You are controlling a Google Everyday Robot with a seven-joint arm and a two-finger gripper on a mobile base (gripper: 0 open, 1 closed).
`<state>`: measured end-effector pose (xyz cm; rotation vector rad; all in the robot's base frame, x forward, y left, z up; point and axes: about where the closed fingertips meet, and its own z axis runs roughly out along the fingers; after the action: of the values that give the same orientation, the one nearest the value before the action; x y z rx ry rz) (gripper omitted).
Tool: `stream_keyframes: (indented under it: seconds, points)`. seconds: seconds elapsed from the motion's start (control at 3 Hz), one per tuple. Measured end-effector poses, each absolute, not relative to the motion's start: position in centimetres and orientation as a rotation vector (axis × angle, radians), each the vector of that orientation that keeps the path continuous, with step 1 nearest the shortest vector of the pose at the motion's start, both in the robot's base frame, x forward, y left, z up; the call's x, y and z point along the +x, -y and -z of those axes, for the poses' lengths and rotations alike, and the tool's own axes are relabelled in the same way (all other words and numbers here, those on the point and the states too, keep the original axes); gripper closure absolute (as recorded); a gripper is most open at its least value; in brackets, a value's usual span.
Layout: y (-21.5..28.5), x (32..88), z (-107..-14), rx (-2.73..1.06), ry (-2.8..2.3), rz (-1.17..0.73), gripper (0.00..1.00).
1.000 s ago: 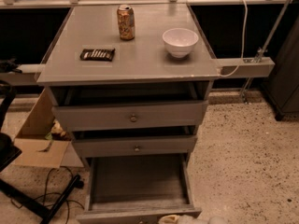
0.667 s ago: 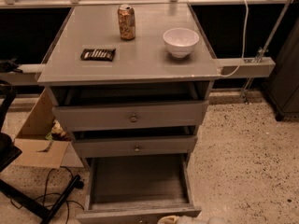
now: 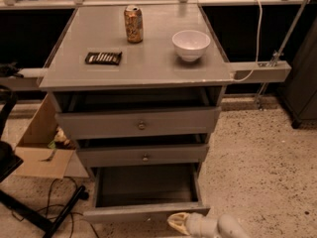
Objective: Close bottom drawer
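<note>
Speckled stone floor fills the right side and the lower part of the view, and a dark wall with a light rail runs behind. On this floor stands the grey cabinet, seen from above and from the front, with a wide flat top.

It has three drawers. The top drawer is the tallest and is pulled out a little, so a dark gap shows above its front. The middle drawer is lower and also a little out. The bottom drawer is at the foot of the cabinet and is pulled out far; its long flat tray lies open and its slim front is close to the lower edge of the view.

At the left of the cabinet a cardboard box leans on the floor, near black stand legs.

On the cabinet top, a white bowl is at the right, a drink can stands upright near the back, and a dark candy bar lies flat at the left.

The gripper is at the bottom edge, just beside the right end of the bottom drawer front. It is clenched.
</note>
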<state>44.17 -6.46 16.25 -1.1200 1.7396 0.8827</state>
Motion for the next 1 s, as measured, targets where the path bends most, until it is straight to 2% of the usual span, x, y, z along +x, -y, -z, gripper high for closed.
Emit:
stream_keyframes:
  seconds: [0.33, 0.67, 1.0]
  points:
    - [6.7, 49.2, -17.1, -1.131, -1.727, -0.84, 1.0]
    - [6.7, 49.6, -17.2, -1.133, -1.726, -0.834, 1.0]
    - [6.8, 53.0, -17.7, -1.139, -1.72, -0.81, 1.0]
